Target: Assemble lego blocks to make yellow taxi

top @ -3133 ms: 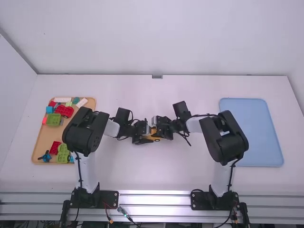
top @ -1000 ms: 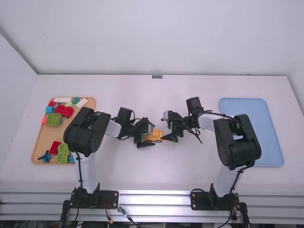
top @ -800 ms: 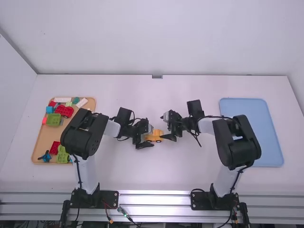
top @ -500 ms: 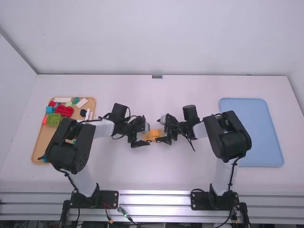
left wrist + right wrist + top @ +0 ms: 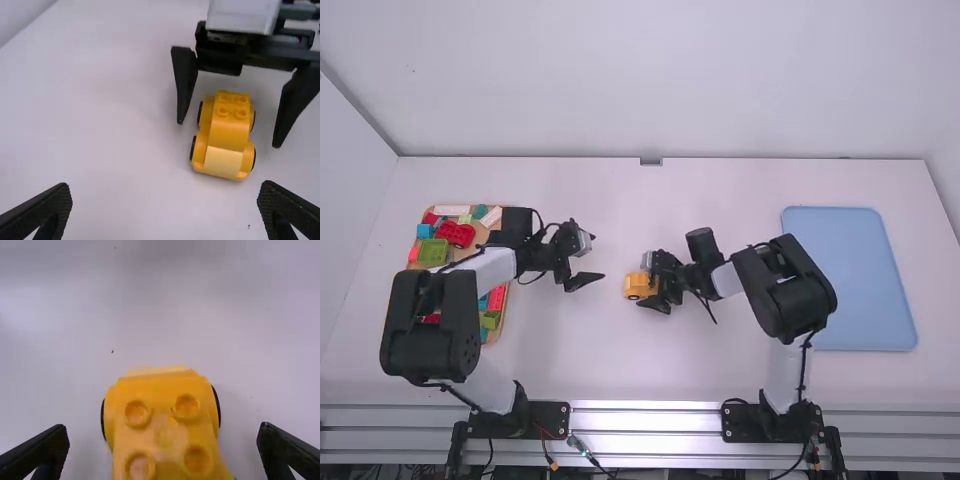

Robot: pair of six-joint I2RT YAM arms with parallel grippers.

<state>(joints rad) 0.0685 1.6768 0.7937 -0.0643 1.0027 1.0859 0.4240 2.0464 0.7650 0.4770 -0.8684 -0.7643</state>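
The right claw [image 5: 228, 134] spreads wide astride the wheeled yellow taxi [image 5: 230, 134] on the bench [image 5: 580, 350], gripping nothing, likely positioned to close on its sides. The left claw [image 5: 598, 256], open and empty, stands apart nearer the parts tray [image 5: 483, 233], presumably leaving its partner room.

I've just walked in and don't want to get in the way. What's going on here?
A two-armed robot is about to grip a yellow block taxi. It stands on the table, between the open fingers of the right gripper, not clamped. The left gripper hangs open and empty between the taxi and the wooden tray, which holds more blocks.
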